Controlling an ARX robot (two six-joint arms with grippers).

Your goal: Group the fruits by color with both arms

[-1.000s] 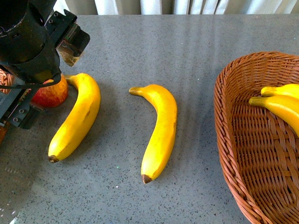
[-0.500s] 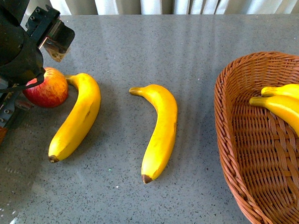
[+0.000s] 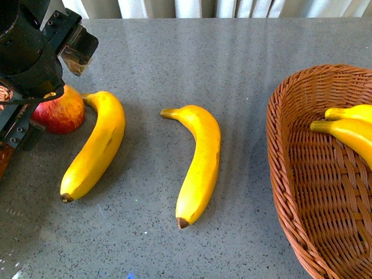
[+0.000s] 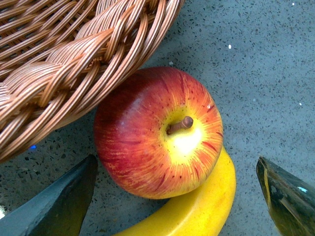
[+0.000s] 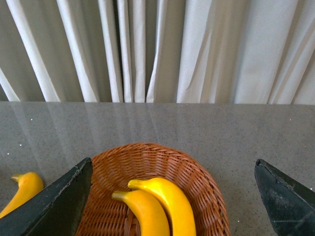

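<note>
**A:** What are they working on?

**B:** A glossy, grey speckled table (image 3: pixel 232 63). Pale pleated curtains (image 5: pixel 197 49) hang along its far edge.

**A:** What's cut off or hard to see?

**B:** The right basket (image 3: pixel 275 142) runs off the right edge, and so do the two bananas (image 3: pixel 359 135) lying in it. In the front view the left basket (image 4: pixel 64 54) is only a sliver at the left edge. The left arm (image 3: pixel 18 48) hides the far-left part of the apple (image 4: pixel 157 132).

**A:** Where's the loose fruit?

**B:** The apple sits on the table at far left, just beside the left basket and against the stem end of the left banana (image 3: pixel 97 146). The middle banana (image 3: pixel 199 160) lies apart, near the centre.

**A:** And the arms?

**B:** The left arm leans down over the apple. The left gripper (image 4: pixel 176 161) is spread wide, with its fingers (image 4: pixel 59 201) on either side of the fruit and neither touching it. The right gripper (image 5: pixel 173 164) is also spread wide and holds nothing. It hangs over the right basket, facing the curtains.
</note>
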